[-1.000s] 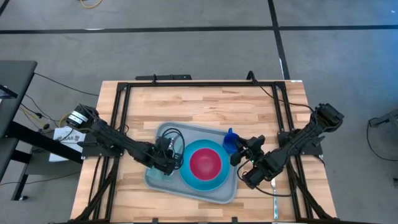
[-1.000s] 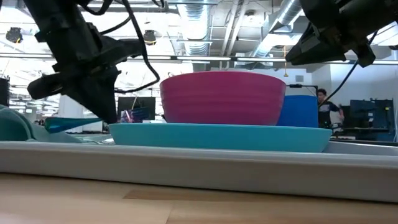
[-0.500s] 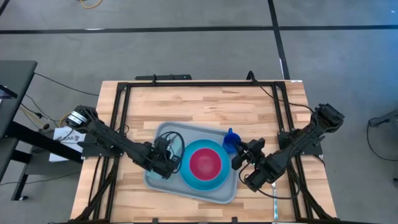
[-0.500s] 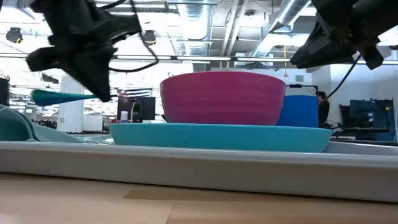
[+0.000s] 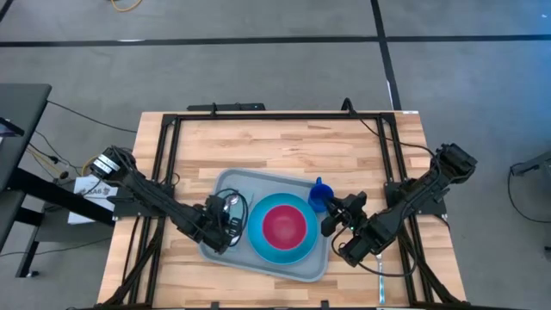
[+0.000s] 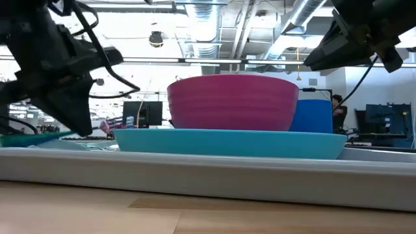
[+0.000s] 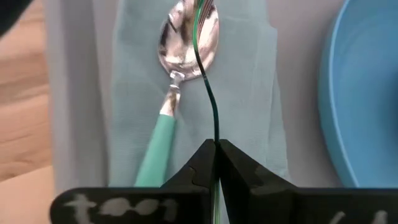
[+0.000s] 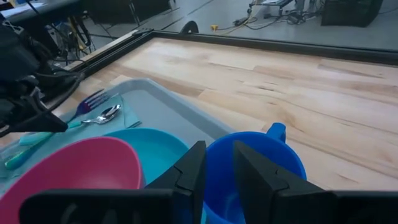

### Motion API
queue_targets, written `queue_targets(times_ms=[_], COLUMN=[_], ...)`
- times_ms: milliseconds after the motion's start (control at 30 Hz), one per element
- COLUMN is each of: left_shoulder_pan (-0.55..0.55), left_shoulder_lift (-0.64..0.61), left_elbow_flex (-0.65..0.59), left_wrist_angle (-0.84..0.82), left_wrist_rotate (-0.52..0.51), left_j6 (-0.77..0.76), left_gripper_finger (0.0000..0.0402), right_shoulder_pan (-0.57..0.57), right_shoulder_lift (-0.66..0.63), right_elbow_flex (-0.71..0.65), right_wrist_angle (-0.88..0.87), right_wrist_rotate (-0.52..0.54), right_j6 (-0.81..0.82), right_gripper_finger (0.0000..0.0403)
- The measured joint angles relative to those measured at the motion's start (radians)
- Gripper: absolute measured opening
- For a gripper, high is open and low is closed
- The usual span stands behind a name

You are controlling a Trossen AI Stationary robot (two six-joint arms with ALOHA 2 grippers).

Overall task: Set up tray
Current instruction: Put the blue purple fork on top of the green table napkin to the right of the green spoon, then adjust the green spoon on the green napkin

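The grey-blue tray (image 5: 225,182) lies on the wooden table. It holds a bright blue plate (image 5: 258,243) with a pink bowl (image 5: 284,224) on it, and a blue cup (image 5: 320,196) stands at its right rim. A light-teal napkin (image 7: 249,112) lies at the tray's left end, and a teal-handled spoon (image 7: 186,37) lies on it. My left gripper (image 5: 217,226) is low over the napkin, shut on a teal-handled fork (image 8: 93,99). My right gripper (image 5: 334,217) is open, above and just right of the cup, touching nothing. My left gripper pinches the fork's handle (image 7: 216,134) between its two fingers; the fork shows edge-on there. The fingers slant down from the table's left. The fork runs forward from the fingers, its tine end (image 7: 202,9) over the spoon's bowl. Whether it rests on the napkin, I cannot tell.
Black frame rails (image 5: 258,116) run along the table's far, left and right sides. Bare wood (image 5: 284,146) lies between the tray and the far rail. The plate and bowl stand close to the right of the napkin.
My left gripper has carried the fork toward the table's left and near edges. It went up first, then came down low over the napkin. It has stayed shut on the fork throughout.
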Motion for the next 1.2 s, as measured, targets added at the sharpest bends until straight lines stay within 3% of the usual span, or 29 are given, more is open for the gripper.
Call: queue_targets(times_ms=[400, 633, 933, 1100, 1200], left_shoulder_pan=[0.002, 0.002, 0.003, 0.003, 0.014], left_shoulder_lift=[0.0, 0.0, 0.0, 0.0, 0.0], left_elbow_flex=[-0.041, -0.041, -0.04, -0.04, -0.04], left_wrist_angle=[0.07, 0.076, -0.074, -0.08, -0.085], left_wrist_rotate=[0.011, 0.02, -0.027, -0.058, -0.024], left_j6=[0.192, 0.21, 0.196, 0.344, 0.416], left_gripper_finger=[0.0035, 0.006, 0.0063, 0.0063, 0.0063], right_shoulder_pan=[0.0, 0.0, 0.0, -0.001, 0.0], right_shoulder_lift=[0.0, 0.0, 0.0, 0.0, 0.0], right_elbow_flex=[0.0, 0.0, 0.0, 0.0, 0.0], right_wrist_angle=[0.0, 0.0, 0.0, 0.0, 0.0], right_wrist_rotate=[0.001, 0.001, 0.001, 0.002, 0.001], right_j6=[0.0, 0.0, 0.0, 0.0, 0.0], right_gripper_finger=[0.0071, 0.0071, 0.0071, 0.0071, 0.0071])
